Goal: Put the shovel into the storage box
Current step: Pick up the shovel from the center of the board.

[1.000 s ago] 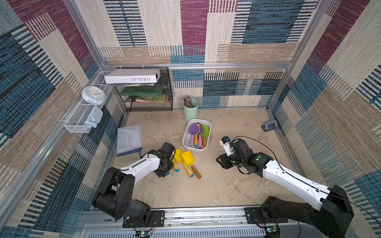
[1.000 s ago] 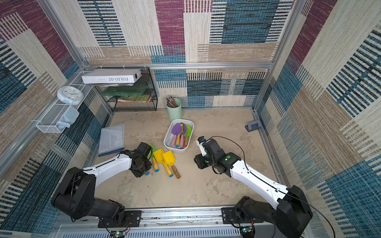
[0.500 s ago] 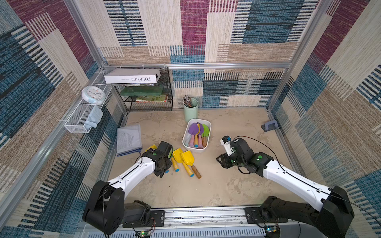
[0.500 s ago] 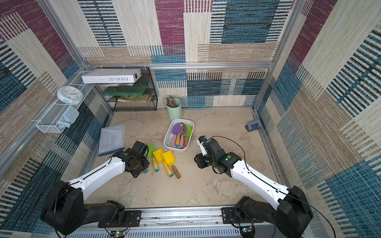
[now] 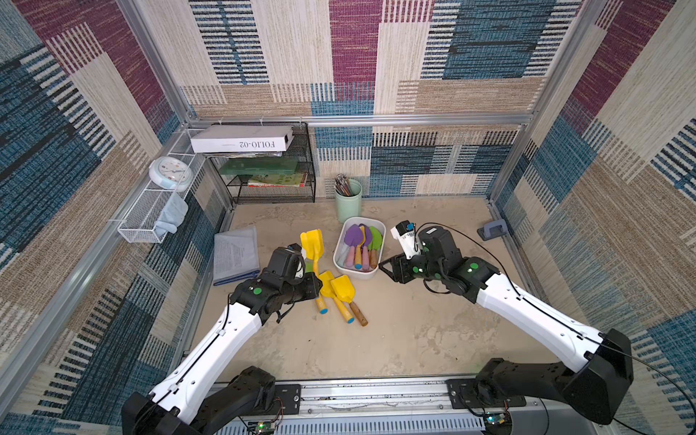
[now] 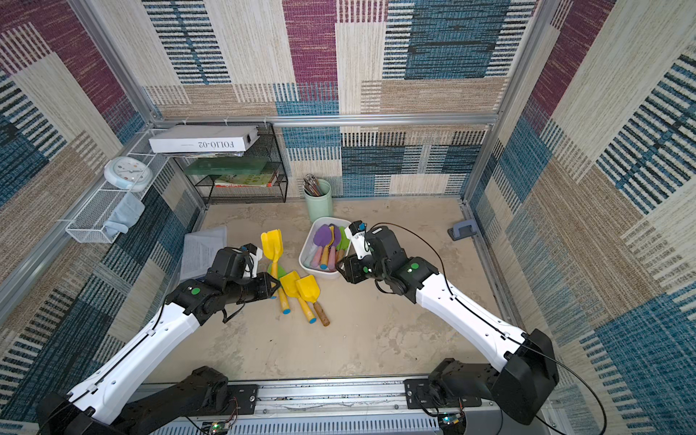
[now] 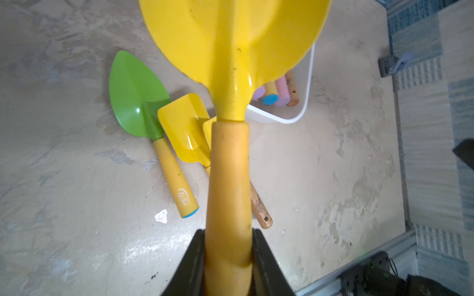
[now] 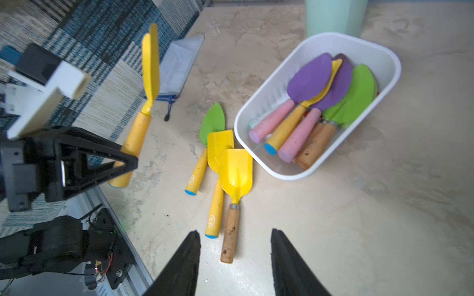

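on the near desk (image 5: 395, 339), three loose shovels lie flat and fanned, blades toward the box: green shovel (image 8: 214, 119), yellow shovel (image 8: 220, 140), wood-handled shovel (image 8: 236, 171). the two yellow blades overlap.

left end effector (image 7: 228, 232): clamped narrow on the butt of the handle of a fourth, the shovel (image 7: 230, 159). it is lifted clear of the desk, tilted steeply with the blade up, above the loose three and left of the box.

right end effector (image 8: 234, 232): jaws half open, empty, just short of the box's near end.

box (image 8: 272, 84): one, on the desk. it holds at least five shovels: two purple blades, one yellow, green beneath. overlap hides the exact count.

behind it: one cup (image 5: 348, 205).

handling (judged): the shovel looks light and stiff. the glossy blade is probably slick, so the round handle is the place to hold. the grip sits at the handle's end, so the blade is a long lever and may swing. mid-handle would be steadier.
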Controlling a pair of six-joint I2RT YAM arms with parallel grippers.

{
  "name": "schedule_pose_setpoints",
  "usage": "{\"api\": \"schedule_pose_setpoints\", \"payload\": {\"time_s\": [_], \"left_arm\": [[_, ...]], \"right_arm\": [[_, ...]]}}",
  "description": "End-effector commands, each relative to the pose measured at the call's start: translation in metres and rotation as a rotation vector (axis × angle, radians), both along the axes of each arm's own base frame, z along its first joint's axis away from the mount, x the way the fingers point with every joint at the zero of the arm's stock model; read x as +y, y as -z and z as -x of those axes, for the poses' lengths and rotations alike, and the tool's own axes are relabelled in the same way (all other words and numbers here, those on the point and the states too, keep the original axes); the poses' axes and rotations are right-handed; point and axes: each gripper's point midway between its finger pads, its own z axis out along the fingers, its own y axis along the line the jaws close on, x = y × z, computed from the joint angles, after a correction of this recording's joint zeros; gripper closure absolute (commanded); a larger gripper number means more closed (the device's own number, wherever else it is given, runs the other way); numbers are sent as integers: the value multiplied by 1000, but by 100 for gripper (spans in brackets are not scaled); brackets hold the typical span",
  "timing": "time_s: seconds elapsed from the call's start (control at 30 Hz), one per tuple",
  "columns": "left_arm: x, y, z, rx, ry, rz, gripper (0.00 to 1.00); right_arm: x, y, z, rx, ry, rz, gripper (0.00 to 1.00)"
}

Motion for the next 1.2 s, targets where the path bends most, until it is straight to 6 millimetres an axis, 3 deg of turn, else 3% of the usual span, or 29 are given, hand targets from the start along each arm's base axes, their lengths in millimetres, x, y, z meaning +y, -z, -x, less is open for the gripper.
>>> {"api": "schedule_pose_setpoints", "payload": {"time_s": [0.0, 0.2, 0.5, 0.67, 1.17], "left_arm": [[-30, -18, -4, -91, 160, 44, 100], [-57, -19, -19, -104, 186, 13, 100], [-69, -9, -39, -66, 86, -42, 100], [-74, 3, -40, -30, 66, -68, 100], [-83, -4, -36, -30, 68, -41, 100]], "right_arm": [[21, -17, -2, -9, -78, -74, 51], [41, -18, -22, 23, -69, -106, 49], [52, -11, -51, 63, 33, -135, 50], [54, -11, -65, 60, 92, -153, 52], [63, 5, -87, 72, 145, -150, 65]]}}
